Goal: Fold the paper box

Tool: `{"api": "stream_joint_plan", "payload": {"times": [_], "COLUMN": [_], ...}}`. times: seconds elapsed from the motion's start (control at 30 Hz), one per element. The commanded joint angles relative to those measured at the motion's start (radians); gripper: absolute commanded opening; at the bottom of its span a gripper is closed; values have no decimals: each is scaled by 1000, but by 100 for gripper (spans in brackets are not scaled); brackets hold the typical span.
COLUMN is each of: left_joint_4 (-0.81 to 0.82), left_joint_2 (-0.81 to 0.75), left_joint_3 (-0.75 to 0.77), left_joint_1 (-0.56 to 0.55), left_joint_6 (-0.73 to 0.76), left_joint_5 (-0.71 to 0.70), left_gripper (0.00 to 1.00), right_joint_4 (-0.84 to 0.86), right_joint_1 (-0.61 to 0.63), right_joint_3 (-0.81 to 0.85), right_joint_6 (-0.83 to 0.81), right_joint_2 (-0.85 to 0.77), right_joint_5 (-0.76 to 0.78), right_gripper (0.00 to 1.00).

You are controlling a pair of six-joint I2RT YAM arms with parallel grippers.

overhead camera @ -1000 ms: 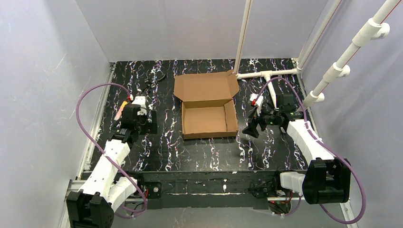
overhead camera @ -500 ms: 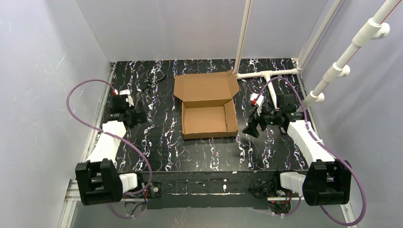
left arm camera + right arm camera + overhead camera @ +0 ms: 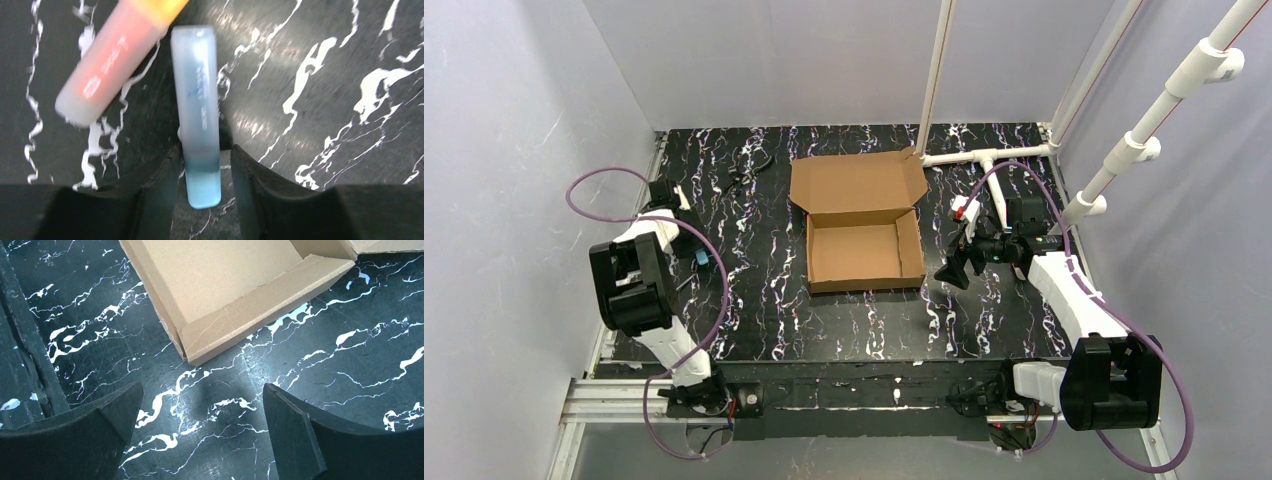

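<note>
Brown cardboard paper box (image 3: 861,225) at top-view centre, right gripper (image 3: 202,390) wide open beside its corner, left gripper (image 3: 204,155) straddling pale blue translucent marker (image 3: 196,85), whether clamped we cannot tell.

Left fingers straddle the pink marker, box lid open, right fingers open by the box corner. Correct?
Not quite. The left fingers straddle the blue marker; the pink marker lies askew beside it, outside them. The left wrist view shows this. The rest holds.
</note>
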Motion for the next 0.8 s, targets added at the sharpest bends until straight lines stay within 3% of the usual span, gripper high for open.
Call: {"api": "stream_joint_plan", "payload": {"times": [0.0,0.1,0.23,0.27,0.47,0.77], "left_joint_4": [-46,-52,-61,-62,-67,48], "left_joint_2": [53,61,46,33,-114,-467], "left_joint_3": [63,68,66,64,6,-232], "left_joint_1": [3,5,3,3,-26,-42], "left_joint_6": [1,1,-2,-2,-43,-272], "left_joint_5": [11,20,48,64,192,586], "left_gripper": [36,28,3,0,0,0], "right_joint_4": [19,19,18,18,20,21], "right_joint_1": [-8,-12,-14,-15,-24,-31], "right_joint_3": [-1,-1,-1,-1,-2,-7], "right_joint_6": [10,10,12,11,12,9], "right_joint_2": [6,5,2,2,-3,-5], "right_joint_5": [-24,-27,-30,-29,-33,-47], "right_gripper": [98,98,98,98,98,99]}}
